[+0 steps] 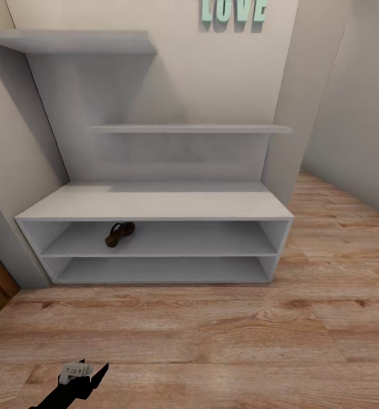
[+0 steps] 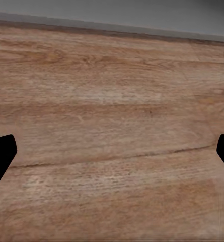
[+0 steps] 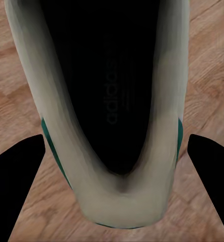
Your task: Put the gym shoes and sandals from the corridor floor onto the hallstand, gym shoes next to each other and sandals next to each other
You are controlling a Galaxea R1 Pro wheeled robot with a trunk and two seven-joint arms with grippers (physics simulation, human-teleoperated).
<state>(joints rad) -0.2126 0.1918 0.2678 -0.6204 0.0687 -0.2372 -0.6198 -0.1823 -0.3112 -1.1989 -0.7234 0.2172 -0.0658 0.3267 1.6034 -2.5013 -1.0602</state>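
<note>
Your right pincer (image 3: 112, 189) sits closest to its wrist camera, its two dark fingers spread wide with one gym shoe (image 3: 109, 116) between them, seen from above down into the dark opening. That shoe is off-white with green showing at both sides. You cannot tell from this view whether the fingers touch its sides; a gap of floor shows on each side. Wood-grain planks lie beneath it.

Your left pincer (image 2: 112, 156) is spread wide as well, a dark fingertip at each edge of its wrist view, nothing between them but the corridor floor (image 2: 112, 126). A grey band runs along the far edge of that floor.

From the head view, the left arm's dark end with a pale patch shows at the near left edge, low over the planks. Flooring is light brown wood grain, running from the near edge to the hallstand (image 1: 155, 205) and on past it at the right.

The hallstand stands against the far wall: pale grey-white, flat top, two long open compartments. Two staggered wall shelves hang above it. Mint letters reading LOVE (image 1: 234, 11) sit high on the wall.

Count: one sandal (image 1: 119, 233), dark brown, in the upper compartment toward its left; one gym shoe.
</note>
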